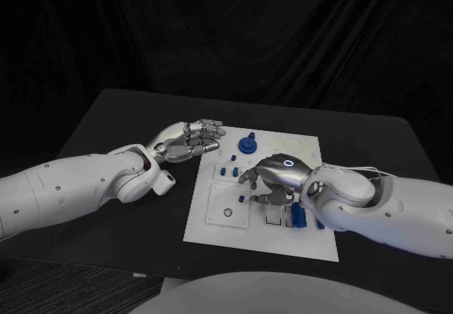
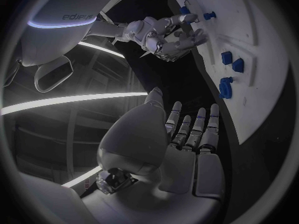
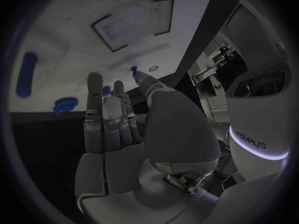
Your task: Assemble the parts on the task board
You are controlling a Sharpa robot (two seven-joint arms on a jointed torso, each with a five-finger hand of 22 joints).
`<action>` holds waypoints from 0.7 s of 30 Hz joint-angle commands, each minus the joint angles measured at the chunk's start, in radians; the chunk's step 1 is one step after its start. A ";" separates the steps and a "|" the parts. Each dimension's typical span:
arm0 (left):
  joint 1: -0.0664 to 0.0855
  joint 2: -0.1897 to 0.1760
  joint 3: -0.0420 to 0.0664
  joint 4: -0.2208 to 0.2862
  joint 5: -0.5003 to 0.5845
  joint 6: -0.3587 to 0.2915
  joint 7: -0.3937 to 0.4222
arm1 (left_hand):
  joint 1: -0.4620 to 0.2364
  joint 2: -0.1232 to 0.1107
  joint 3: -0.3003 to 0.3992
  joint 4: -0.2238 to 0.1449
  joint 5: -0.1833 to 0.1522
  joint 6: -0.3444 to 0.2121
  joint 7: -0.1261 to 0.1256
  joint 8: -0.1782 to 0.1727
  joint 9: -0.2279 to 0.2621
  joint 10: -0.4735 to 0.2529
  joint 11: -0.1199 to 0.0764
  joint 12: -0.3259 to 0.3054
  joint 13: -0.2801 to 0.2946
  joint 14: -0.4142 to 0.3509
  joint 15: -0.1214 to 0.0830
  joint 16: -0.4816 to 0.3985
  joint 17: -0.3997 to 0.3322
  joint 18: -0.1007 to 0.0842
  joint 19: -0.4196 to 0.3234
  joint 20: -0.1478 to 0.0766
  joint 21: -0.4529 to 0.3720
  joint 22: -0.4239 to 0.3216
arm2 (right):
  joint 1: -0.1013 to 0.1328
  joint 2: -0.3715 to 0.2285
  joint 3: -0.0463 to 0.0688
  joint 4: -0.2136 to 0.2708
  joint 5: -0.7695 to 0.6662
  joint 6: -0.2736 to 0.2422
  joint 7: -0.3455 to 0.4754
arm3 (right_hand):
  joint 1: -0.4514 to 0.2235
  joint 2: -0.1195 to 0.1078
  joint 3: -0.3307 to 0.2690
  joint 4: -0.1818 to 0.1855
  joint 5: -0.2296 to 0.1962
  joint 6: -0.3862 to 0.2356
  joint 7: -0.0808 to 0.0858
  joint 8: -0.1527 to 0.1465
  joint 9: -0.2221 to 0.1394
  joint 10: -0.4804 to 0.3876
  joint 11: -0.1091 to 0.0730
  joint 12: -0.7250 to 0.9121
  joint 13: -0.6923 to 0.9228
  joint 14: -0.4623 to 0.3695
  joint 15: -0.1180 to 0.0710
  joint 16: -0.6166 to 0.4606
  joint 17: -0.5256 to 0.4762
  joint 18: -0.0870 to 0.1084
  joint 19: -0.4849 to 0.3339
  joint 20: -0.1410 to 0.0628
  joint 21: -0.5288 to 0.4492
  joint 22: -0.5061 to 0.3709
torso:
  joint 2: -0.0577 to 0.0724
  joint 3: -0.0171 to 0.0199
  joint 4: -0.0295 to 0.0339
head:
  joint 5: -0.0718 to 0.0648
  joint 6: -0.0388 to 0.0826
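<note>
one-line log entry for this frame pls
left hand: empty, at task board far-left corner | right hand: over board middle, grasp unclear | blue parts: on board

The scene is dim, backed by dark folded curtains. The flat white rectangular task board [image 1: 283, 229] is the brightest area, evenly lit with faint shadows beneath the arms. The matte black table [image 1: 113, 131] swallows light toward its far corners. Soft highlights gleam on the silver right hand [image 1: 273, 173]. Both wrist views bend straight edges strongly, darken at the rim, and blur the small blue plastic parts [image 3: 26, 74].
</note>
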 commanded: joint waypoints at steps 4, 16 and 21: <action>-0.001 0.000 0.001 0.000 0.007 0.006 0.008 | 0.005 0.007 -0.004 0.001 0.003 -0.003 0.002 -0.005 -0.002 0.001 0.007 0.007 -0.001 0.006 0.002 0.003 0.001 -0.009 0.007 -0.002 0.005 -0.001 | 0.066 -0.088 0.002 0.049 -0.001 -0.032 -0.062 | 0.008 0.006 -0.016 0.004 0.006 0.019 -0.004 0.008 -0.009 -0.033 0.009 -0.026 -0.016 0.010 0.009 0.011 0.004 0.000 0.017 0.002 0.008 0.003 | -0.001 -0.0003 0.0006 | -0.002 0.000; -0.002 -0.002 0.001 -0.001 0.007 0.007 0.010 | 0.006 0.006 -0.006 0.001 0.003 -0.004 -0.001 -0.005 -0.002 0.001 0.010 0.007 -0.002 0.008 0.003 0.006 0.001 -0.010 0.008 -0.002 0.005 -0.002 | 0.081 -0.181 0.000 0.050 -0.014 0.020 -0.110 | 0.077 -0.023 -0.165 0.079 -0.046 -0.075 -0.053 -0.009 -0.083 -0.331 0.061 -0.176 -0.124 0.040 0.020 0.085 0.067 -0.011 0.067 0.011 0.088 0.038 | -0.004 -0.0014 -0.0018 | -0.011 0.000; -0.003 -0.005 0.001 0.002 0.007 0.007 0.010 | 0.006 0.006 -0.006 0.001 0.003 -0.004 -0.001 -0.005 -0.002 0.001 0.010 0.007 -0.002 0.008 0.003 0.006 0.001 -0.010 0.008 -0.002 0.005 -0.002 | 0.059 -0.196 0.000 0.034 -0.014 0.024 -0.116 | 0.125 -0.073 -0.223 0.166 -0.078 -0.108 -0.065 -0.010 -0.113 -0.362 0.064 -0.181 -0.170 0.043 0.020 0.092 0.071 -0.014 0.075 0.012 0.094 0.046 | -0.005 -0.0028 -0.0035 | -0.008 0.000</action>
